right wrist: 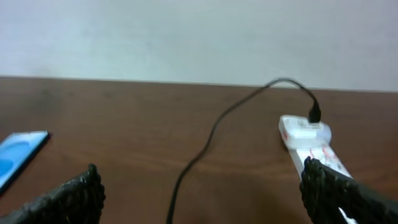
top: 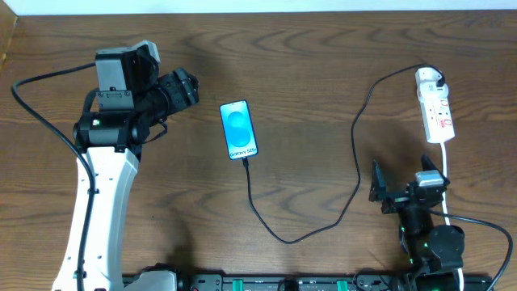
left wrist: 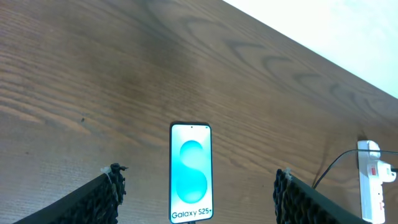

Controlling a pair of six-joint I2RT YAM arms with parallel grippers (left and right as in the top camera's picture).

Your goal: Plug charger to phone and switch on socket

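The phone [top: 239,129] lies face up mid-table, its screen lit cyan; it also shows in the left wrist view [left wrist: 191,171] and at the left edge of the right wrist view [right wrist: 18,152]. The charger's black cable [top: 355,162] runs from the phone's near edge in a loop to the white adapter [top: 429,78] in the socket [top: 439,113]. The plug tip meets the phone's bottom edge. My left gripper [top: 184,87] is open and empty, left of the phone, which lies between its fingers [left wrist: 198,180] and further out. My right gripper [top: 401,176] is open and empty, just short of the socket [right wrist: 308,140]; the cable [right wrist: 211,134] lies ahead between its fingers [right wrist: 202,171].
The wooden table [top: 323,65] ends at a white wall along the far side. The robots' thicker black cables [top: 32,97] loop at the left and at the bottom right. A black rail runs along the front edge [top: 283,283].
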